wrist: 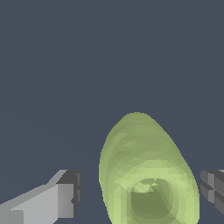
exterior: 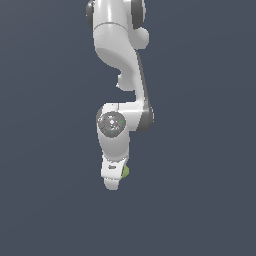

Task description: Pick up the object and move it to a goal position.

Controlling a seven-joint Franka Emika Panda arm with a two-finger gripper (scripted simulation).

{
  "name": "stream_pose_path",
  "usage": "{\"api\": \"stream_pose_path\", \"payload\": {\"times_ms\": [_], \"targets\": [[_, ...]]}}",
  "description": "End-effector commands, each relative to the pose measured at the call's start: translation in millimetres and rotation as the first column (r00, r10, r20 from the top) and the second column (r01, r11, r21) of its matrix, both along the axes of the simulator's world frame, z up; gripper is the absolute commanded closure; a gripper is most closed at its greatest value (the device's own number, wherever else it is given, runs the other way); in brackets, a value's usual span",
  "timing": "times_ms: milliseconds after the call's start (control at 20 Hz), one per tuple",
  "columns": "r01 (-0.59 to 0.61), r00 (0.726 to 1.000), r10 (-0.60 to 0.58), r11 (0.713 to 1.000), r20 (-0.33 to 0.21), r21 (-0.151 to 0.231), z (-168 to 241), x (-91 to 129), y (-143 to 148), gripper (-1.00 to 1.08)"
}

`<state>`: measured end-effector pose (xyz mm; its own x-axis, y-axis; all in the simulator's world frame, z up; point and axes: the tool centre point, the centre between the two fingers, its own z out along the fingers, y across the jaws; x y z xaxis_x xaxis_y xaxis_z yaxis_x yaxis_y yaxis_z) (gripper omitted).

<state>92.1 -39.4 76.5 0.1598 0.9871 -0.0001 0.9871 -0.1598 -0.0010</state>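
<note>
Exterior view, arm: the white Panda arm hangs down the middle of the frame over a plain dark grey ground.
Exterior view, gripper: the gripper (exterior: 116, 176) points downward at the arm's lowest end; its fingers cannot be told apart here.
Exterior view, object: only a sliver of the lime-green lump (exterior: 125, 171) shows at the gripper's edge on the exterior view's right; the rest is hidden behind it.
Wrist view, object: the lime-green lump (wrist: 146, 175) fills the space between the two fingers, rounded, with a hollow dimple facing the camera.
Wrist view, fingers: one finger (wrist: 65, 199) stands clear of the lump with a gap; the other pad (wrist: 214, 188) sits just beside it, contact unclear.
Tool state: jaws spread wide, straddling the lump, not clamped.
Step in hand: likely positioning for the grasp.
Next move: probably closing the jaws squarely on the lump, then lifting; no goal marker is visible.
</note>
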Motion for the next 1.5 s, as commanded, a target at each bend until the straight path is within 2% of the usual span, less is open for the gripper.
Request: {"api": "stream_pose_path", "payload": {"times_ms": [0, 300, 350, 1000, 1450], "targets": [[-0.001, 1.0, 0.001, 1.0, 0.001, 0.0, -9.0, 0.0, 0.0, -0.92], [0.0, 1.0, 0.0, 1.0, 0.001, 0.0, -10.4, 1.5, -0.3, -0.92], [0.0, 1.0, 0.0, 1.0, 0.001, 0.0, -10.4, 1.5, -0.3, 1.08], [0.0, 1.0, 0.0, 1.0, 0.001, 0.0, -9.8, 0.4, -1.0, 1.08], [0.0, 1.0, 0.0, 1.0, 0.001, -0.001, 3.2, -15.6, -11.7, 1.08]]}}
